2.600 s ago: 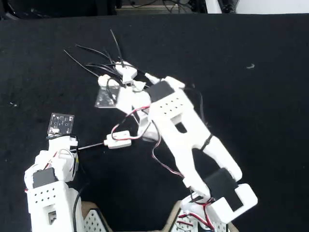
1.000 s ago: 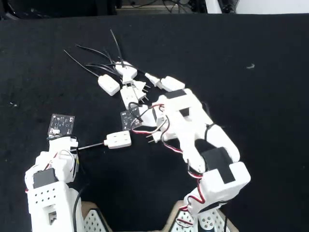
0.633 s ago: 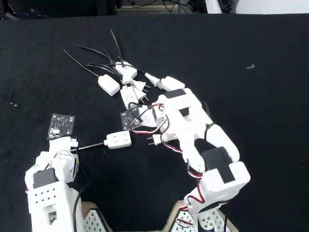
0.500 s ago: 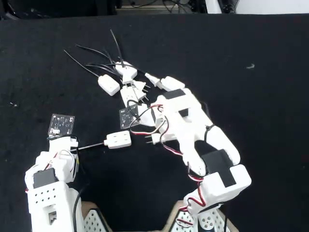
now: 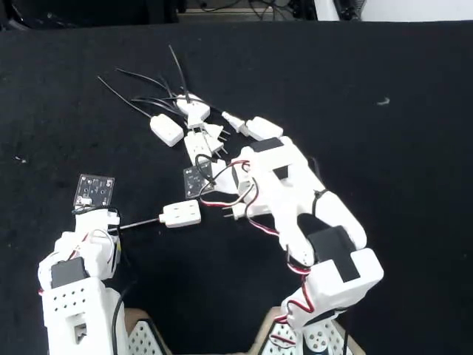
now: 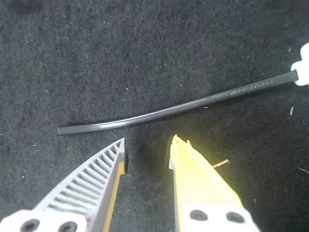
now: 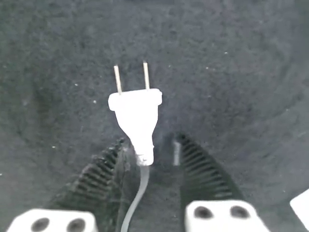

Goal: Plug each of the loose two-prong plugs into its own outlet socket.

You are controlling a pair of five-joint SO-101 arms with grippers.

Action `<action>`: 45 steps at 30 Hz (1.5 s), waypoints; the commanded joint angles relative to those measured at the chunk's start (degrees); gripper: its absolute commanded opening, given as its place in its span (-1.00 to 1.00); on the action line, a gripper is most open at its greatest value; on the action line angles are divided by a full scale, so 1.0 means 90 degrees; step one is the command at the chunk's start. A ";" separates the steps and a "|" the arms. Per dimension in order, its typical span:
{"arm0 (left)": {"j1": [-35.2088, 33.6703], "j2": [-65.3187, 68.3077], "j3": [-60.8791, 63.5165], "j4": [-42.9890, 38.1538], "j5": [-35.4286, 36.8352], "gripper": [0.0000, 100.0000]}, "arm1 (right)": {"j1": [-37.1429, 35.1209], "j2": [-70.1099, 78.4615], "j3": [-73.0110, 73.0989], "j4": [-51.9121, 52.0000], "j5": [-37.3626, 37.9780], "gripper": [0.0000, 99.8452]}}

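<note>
plug: small white two-prong plug (image 7: 135, 116), near the middle of the worktop (image 5: 384, 148). Its prongs aim at the socket, close but not touching it.

how it'll handle: my guess is it's feather-light. It has a hard, smooth plastic shell with a thin bendy wire out the back. The prongs are skinny, so they'd probably bend if shoved in crooked, and the shell could twist in a loose pinch.

where to grab: I'd take the flat sides of the body, just behind the flange. The tail gives way less control.

socket: white block (image 5: 182, 214) lying flat, with its black cord (image 6: 183, 107) running toward the left arm. It looks light too, so it'll likely slide when pushed unless something pins it.

right hand: the right hand (image 7: 150, 141) is closing on the plug's narrow tail where the wire exits. The tail sits nearer one finger with a clear gap at the other, so there's no grip yet.

right arm: stretched forward and folded over toward the left, with the hand pointing straight down at the plug.

left hand: the left hand (image 6: 147, 139) is parted a bit and holding nothing. Its tips are low and just short of the cord.

leftovers: a tangle of spare plugs and sockets (image 5: 188, 127) sits farther back.
</note>
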 commanded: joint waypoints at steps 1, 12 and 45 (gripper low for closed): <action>-0.0063 -0.0059 -0.0044 0.0029 -0.0049 -0.68 | 0.0215 -0.0024 0.0044 -0.0029 0.0098 -0.85; -0.0054 -0.0059 -0.0044 0.0029 -0.0049 -0.68 | 0.0244 -0.0962 0.0054 0.0322 -0.0694 -0.98; 0.2867 -0.0068 -0.2379 -0.1338 0.3937 -0.69 | -0.1582 -0.4654 0.2593 -0.2979 -0.6232 -0.98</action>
